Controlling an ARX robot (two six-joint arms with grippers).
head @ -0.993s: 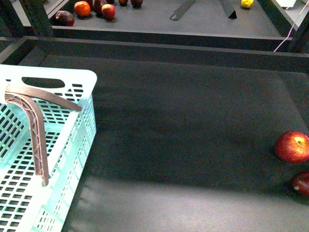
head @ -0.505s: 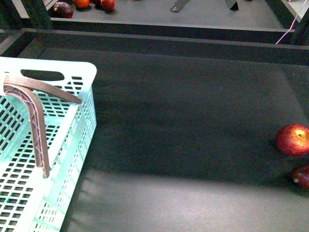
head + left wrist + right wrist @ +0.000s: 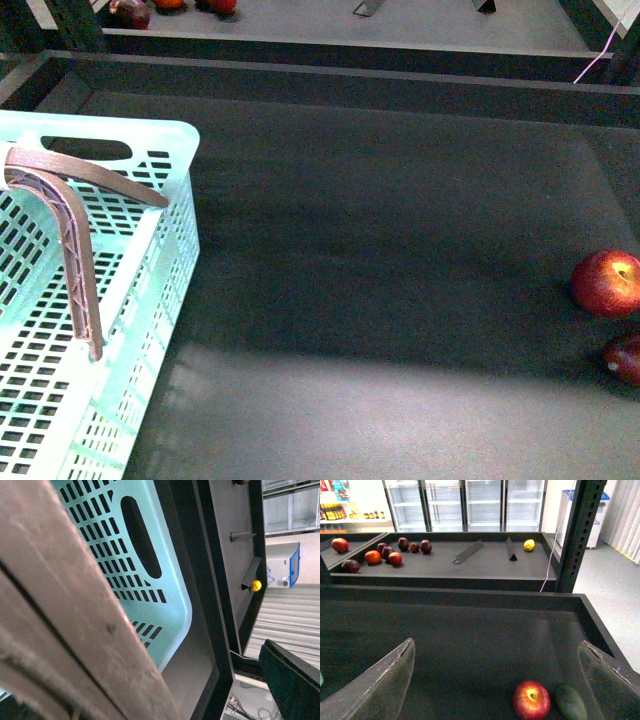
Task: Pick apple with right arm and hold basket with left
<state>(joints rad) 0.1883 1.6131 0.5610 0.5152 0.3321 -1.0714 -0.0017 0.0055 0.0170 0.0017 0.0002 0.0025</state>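
Basket [image 3: 170,215] is sitting at the left of the dark table [image 3: 380,250], one brownish handle [image 3: 75,260] arching over its inside. In the left wrist view that handle [image 3: 65,605] is filling the frame right up against the camera, with the basket's slotted wall [image 3: 150,545] behind. Only one finger [image 3: 292,680] of the left gripper is showing, so I cannot tell whether it is clamped on the handle. Neither arm is showing in the front view. The apple [image 3: 607,283] is lying far right on the table, well apart from the basket, with a darker fruit [image 3: 625,358] just beside it. The right gripper [image 3: 495,643] is hanging over the table with jaws spread wide and nothing in them, the apple [image 3: 532,700] below and ahead of it, not touching. Distant fruits [image 3: 385,552] are lying on a back shelf.
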